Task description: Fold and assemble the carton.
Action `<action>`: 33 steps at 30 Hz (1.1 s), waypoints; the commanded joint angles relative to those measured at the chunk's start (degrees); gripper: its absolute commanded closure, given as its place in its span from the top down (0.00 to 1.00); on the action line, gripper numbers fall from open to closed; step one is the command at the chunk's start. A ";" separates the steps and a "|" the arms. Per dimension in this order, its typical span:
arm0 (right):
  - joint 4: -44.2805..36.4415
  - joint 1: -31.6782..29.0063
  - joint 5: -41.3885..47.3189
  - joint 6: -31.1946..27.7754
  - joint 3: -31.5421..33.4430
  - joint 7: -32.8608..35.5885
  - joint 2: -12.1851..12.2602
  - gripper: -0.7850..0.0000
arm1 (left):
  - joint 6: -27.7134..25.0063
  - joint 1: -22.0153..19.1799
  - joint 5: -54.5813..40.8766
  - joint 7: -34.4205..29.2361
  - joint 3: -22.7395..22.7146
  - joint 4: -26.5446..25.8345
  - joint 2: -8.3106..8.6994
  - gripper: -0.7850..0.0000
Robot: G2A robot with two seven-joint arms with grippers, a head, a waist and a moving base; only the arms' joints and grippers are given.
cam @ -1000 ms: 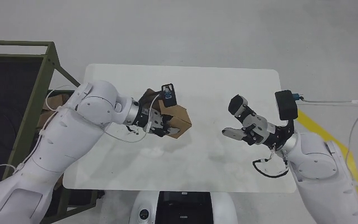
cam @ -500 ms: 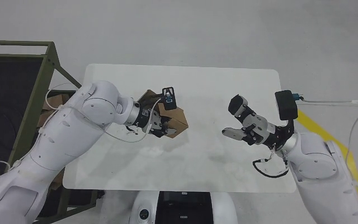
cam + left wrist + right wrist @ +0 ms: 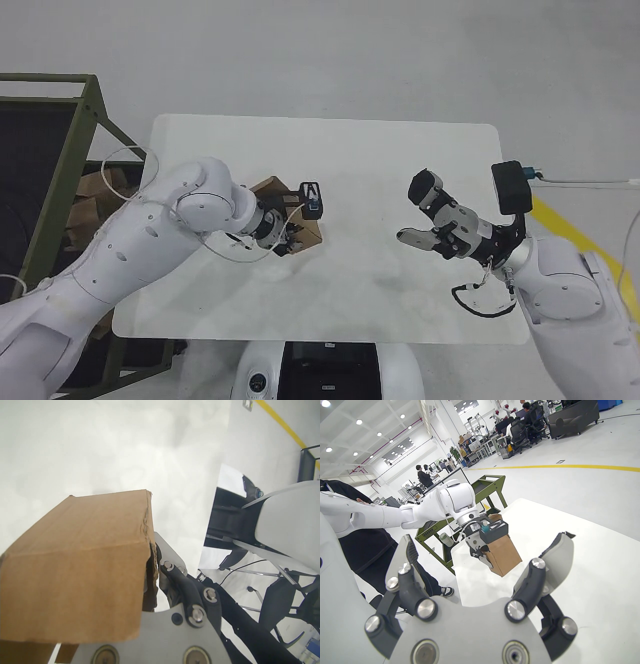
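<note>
White and bare around the work, the desk [image 3: 400, 290] carries the job in a wide hall, with an olive-green rack [image 3: 92, 105] standing just beside its left edge. The carton [image 3: 505, 553] sits over the left-centre of the desk, pinched by the left pincer [image 3: 288, 236], whose fingers are closed on one of its walls near a corner. It hangs tilted, one lower corner pointing down at the desk; whether that corner touches the surface I cannot tell. The right pincer [image 3: 413, 211] is spread wide and holds nothing, poised over the right side of the desk, well apart from the carton and facing it.

By the look of it, the carton is already opened from flat into a box shape, so the step in hand seems to be presenting it for its end flaps to be closed. The next move probably calls for the free right pincer to cross to the carton and press a flap inward while the left one holds firm against the push, or for the carton to be set squarely on the desk first.

The carton is plain brown corrugated board with a clean crease between two faces. One edge by the gripped corner is ragged and crumpled, so it may buckle there under pressure.
</note>
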 commanded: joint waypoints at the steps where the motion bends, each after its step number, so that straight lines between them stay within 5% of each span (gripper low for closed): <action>1: 0.00 0.00 0.00 0.00 0.00 0.00 0.00 1.00 | 0.24 -2.11 1.54 -0.22 3.09 1.56 -0.32 0.00; 17: 0.00 0.00 0.00 0.00 0.00 0.00 0.00 1.00 | 1.90 -23.07 3.76 -1.89 27.88 4.78 -5.85 0.00; 20: 0.00 0.00 0.00 0.00 0.00 0.00 0.00 1.00 | 3.99 -23.26 4.94 -3.99 27.93 4.44 -7.01 0.00; 33: 0.00 0.00 0.00 0.00 0.00 0.00 0.00 1.00 | 3.84 -21.01 8.12 -2.63 27.93 4.49 -7.00 0.00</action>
